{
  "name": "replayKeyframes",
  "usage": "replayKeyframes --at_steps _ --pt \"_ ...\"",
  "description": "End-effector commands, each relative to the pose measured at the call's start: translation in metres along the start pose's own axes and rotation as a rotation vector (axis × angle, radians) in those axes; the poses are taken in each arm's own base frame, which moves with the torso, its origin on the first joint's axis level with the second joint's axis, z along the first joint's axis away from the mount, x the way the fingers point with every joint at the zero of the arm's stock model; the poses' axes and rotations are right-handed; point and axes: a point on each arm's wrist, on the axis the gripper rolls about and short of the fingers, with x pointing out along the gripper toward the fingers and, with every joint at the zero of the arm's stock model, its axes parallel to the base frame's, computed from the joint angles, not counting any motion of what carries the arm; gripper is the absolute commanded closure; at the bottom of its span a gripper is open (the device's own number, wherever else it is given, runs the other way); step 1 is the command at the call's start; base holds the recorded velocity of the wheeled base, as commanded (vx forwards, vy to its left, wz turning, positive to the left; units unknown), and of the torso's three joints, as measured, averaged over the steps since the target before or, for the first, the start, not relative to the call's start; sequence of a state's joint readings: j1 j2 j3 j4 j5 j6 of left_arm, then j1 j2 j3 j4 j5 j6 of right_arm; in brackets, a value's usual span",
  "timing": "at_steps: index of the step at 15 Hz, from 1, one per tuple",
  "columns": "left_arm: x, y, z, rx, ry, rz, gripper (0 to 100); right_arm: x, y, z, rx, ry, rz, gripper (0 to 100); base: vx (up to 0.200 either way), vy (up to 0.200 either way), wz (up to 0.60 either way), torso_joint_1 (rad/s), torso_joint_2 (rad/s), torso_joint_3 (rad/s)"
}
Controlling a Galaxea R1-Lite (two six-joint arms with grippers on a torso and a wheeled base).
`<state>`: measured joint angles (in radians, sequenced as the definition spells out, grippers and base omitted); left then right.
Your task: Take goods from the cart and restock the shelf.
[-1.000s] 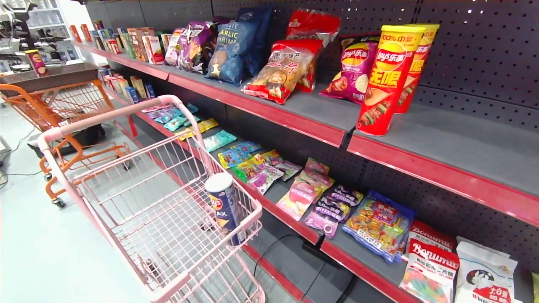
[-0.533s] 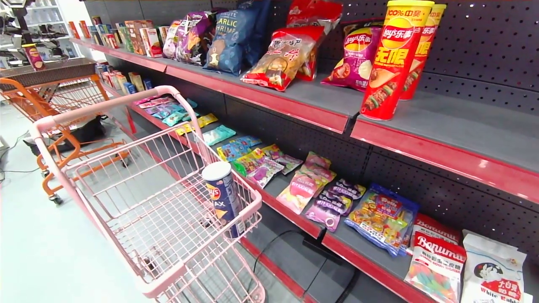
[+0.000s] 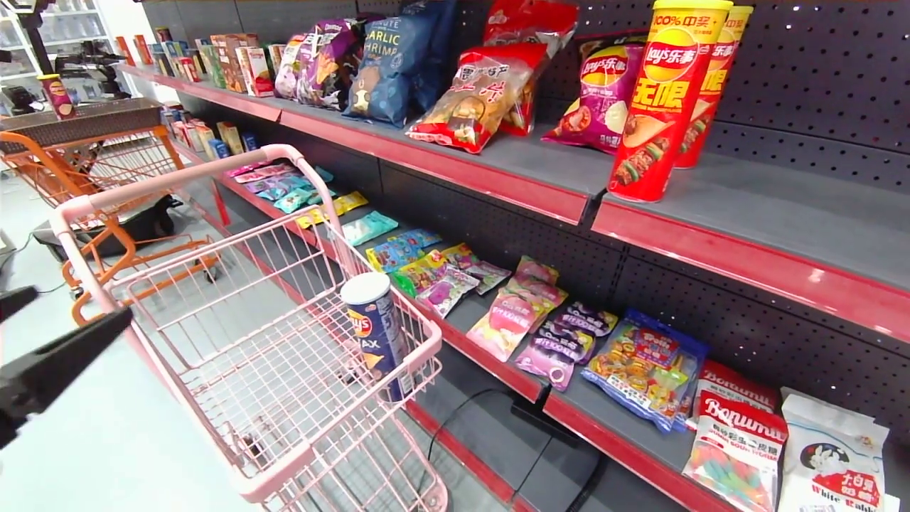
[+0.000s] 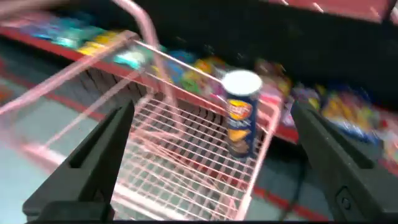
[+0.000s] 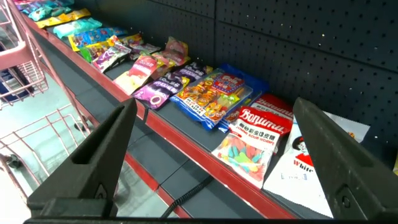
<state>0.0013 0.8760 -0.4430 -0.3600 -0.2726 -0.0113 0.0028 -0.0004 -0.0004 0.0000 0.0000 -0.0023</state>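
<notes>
A dark blue chips can [image 3: 379, 340] with a white lid stands upright in the pink wire cart [image 3: 270, 370], against its corner nearest the shelf. My left gripper [image 3: 82, 304] is open at the cart's handle end, away from the can. In the left wrist view the can [image 4: 241, 115] stands ahead between the open left gripper's [image 4: 211, 109] fingers, well beyond them. Two tall red chips cans [image 3: 665, 99] stand on the upper shelf [image 3: 718, 245]. My right gripper [image 5: 214, 104] is open, facing the lower shelf's candy bags [image 5: 214, 93], holding nothing.
Bare grey shelf board [image 3: 789, 213] lies right of the red cans. Snack bags [image 3: 476, 99] fill the upper shelf to their left. Candy packets [image 3: 540, 327] cover the lower shelf. An orange cart [image 3: 106, 163] stands behind the pink one. A black cable [image 3: 512, 434] runs under the shelf.
The head camera shifted early on, then held still. My left gripper has come into the head view at the left edge, open. The can and cart stay put.
</notes>
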Motion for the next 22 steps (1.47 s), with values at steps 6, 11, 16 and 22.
replayKeyframes --at_steps 6,11,16,22 --pt "0.124 0.033 -0.063 -0.01 0.353 -0.253 0 0.0 0.0 0.0 -0.004 -0.001 0.002 0 0.0 0.0 0.0 0.0 0.0 0.0" --pt "0.172 0.034 -0.092 0.033 0.392 -0.335 0 0.0 0.0 0.0 -0.005 0.001 0.002 0 0.0 0.0 0.0 0.0 0.0 0.0" --pt "0.225 0.018 -0.098 0.118 0.313 -0.473 0 0.0 0.0 0.0 -0.007 0.001 0.002 0 0.0 0.0 0.0 0.0 0.0 0.0" --pt "0.254 0.005 -0.112 0.116 0.332 -0.513 0 0.0 0.0 0.0 -0.007 0.001 0.002 0 0.0 0.0 0.0 0.0 0.0 0.0"
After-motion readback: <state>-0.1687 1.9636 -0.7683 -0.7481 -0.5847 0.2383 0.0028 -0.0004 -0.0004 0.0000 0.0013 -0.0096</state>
